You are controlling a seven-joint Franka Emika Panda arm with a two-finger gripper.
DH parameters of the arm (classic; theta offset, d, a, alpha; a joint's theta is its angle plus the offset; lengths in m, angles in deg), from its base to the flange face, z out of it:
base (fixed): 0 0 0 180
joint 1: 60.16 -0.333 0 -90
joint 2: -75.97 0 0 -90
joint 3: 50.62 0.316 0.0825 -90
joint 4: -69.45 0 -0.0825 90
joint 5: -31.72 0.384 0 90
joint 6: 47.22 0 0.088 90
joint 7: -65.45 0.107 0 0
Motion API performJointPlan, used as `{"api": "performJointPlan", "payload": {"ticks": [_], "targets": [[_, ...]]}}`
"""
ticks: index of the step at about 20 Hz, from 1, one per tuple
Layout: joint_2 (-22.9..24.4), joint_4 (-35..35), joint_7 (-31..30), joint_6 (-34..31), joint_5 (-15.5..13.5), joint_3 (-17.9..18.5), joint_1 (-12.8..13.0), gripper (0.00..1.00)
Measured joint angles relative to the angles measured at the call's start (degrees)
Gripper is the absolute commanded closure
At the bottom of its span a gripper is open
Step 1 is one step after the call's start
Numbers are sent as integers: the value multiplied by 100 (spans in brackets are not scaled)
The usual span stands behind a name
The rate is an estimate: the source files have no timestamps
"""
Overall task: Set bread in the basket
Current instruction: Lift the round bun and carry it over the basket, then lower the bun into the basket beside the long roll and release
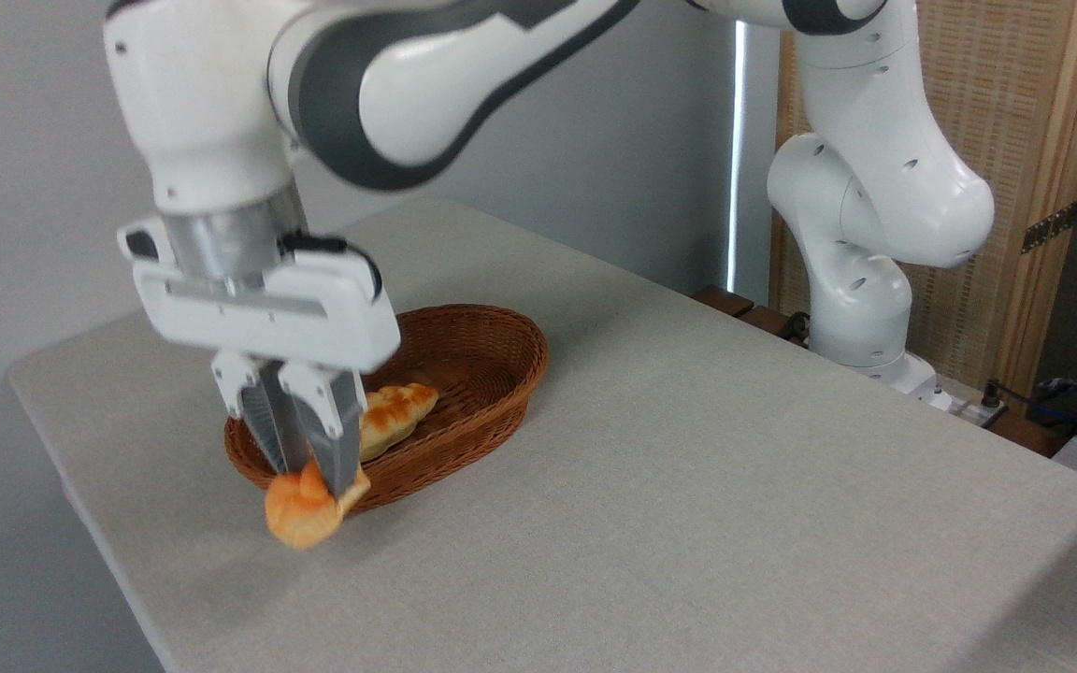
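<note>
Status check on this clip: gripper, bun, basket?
Gripper shut on bun, at basket's near rim. Bun not yet inside. Braided loaf already in basket; room beside it.

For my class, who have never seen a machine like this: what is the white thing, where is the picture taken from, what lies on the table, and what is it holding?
The white machine is a robot arm, bolted at the table's far right edge. It ends in a gripper, a claw with two fingers. There is one picture, taken by a fixed camera standing off the table and looking down across it. On the grey table sits an oval wicker basket with a pale braided loaf inside. The fingers are pinched on a small orange-golden bun, seen at the basket's near rim, outside it as far as the view shows. Whether it touches the table is unclear.
</note>
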Motion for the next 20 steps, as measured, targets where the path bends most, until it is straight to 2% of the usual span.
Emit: {"api": "performJointPlan", "payload": {"ticks": [6,8,11,12,15,16,17,18,20], "targets": [[742,59,420,-1020,-394,-389,87,65],[1015,354,605,-1109,-467,-529,99,64],[1636,1225,1147,-1111,-601,-649,116,61],[1837,1494,1273,-1108,-614,-682,117,54],[2247,2088,1398,-1104,-618,-790,119,47],[2306,2226,1427,-1102,-618,-836,119,35],[2336,2344,1436,-1100,-618,-894,119,9],[2343,2431,1436,-1077,-618,-947,119,1],[2343,2599,1436,-910,-618,-1035,120,0]]}}
